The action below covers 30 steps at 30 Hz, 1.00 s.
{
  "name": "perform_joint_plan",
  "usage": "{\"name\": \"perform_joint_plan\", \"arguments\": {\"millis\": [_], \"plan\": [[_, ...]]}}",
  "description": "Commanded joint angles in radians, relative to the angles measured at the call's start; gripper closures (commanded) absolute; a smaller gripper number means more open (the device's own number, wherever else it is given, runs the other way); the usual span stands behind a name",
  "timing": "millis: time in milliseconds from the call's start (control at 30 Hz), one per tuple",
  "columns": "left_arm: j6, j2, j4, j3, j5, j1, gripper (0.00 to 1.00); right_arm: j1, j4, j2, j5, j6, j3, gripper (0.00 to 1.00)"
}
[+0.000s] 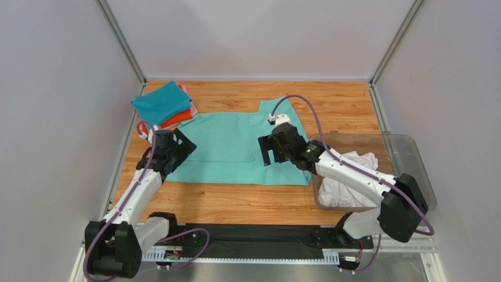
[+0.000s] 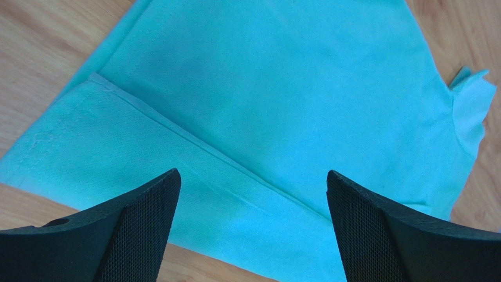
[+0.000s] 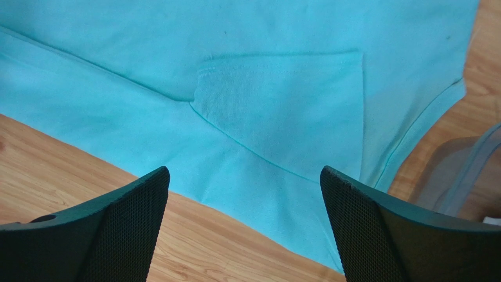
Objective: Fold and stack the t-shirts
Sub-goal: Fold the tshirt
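A mint-green t-shirt [image 1: 235,147] lies spread flat on the wooden table, with its front edge folded inward [image 2: 147,158] and a sleeve folded onto the body [image 3: 282,111]. My left gripper [image 1: 187,148] hovers open over the shirt's left side [image 2: 253,176], holding nothing. Over the shirt's right part, near its front edge, my right gripper [image 1: 266,151] is open as well [image 3: 244,170], also empty. At the back left sits a stack of folded t-shirts: teal-blue [image 1: 160,103] on top, orange-red [image 1: 179,119] and pink [image 1: 185,91] beneath. A white t-shirt [image 1: 350,176] lies crumpled in the bin.
A clear plastic bin [image 1: 411,141] stands at the right, close to the mint shirt's right edge; its corner shows in the right wrist view [image 3: 470,170]. Grey walls and metal frame posts close the table at the back and sides.
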Motion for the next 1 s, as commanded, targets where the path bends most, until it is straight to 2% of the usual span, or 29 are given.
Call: {"name": "perform_joint_plan", "arguments": {"millis": [0, 233, 467, 567, 733, 867, 967], "plan": [[0.087, 0.008, 0.194, -0.05, 0.135, 0.007, 0.0, -0.002, 0.073, 0.001, -0.071, 0.102, -0.063, 0.0], [0.141, 0.154, 0.201, -0.031, 0.184, 0.006, 0.0, -0.002, 0.093, 0.112, -0.071, 0.125, -0.063, 0.0], [0.162, 0.244, 0.094, -0.013, 0.165, 0.006, 0.0, 0.013, 0.128, 0.237, -0.068, 0.189, -0.092, 0.0], [0.155, 0.228, 0.081, -0.048, 0.157, 0.006, 0.0, 0.039, 0.145, 0.254, -0.063, 0.22, -0.118, 0.0], [0.144, 0.174, 0.02, -0.102, 0.125, 0.006, 0.0, 0.133, 0.127, 0.262, 0.04, 0.309, -0.171, 0.0], [0.116, 0.076, -0.048, -0.151, 0.122, 0.006, 0.0, 0.244, 0.084, 0.251, 0.107, 0.427, -0.202, 0.0], [0.063, -0.022, -0.129, -0.186, 0.051, 0.006, 0.0, 0.309, 0.046, 0.239, 0.143, 0.494, -0.221, 0.0]]}}
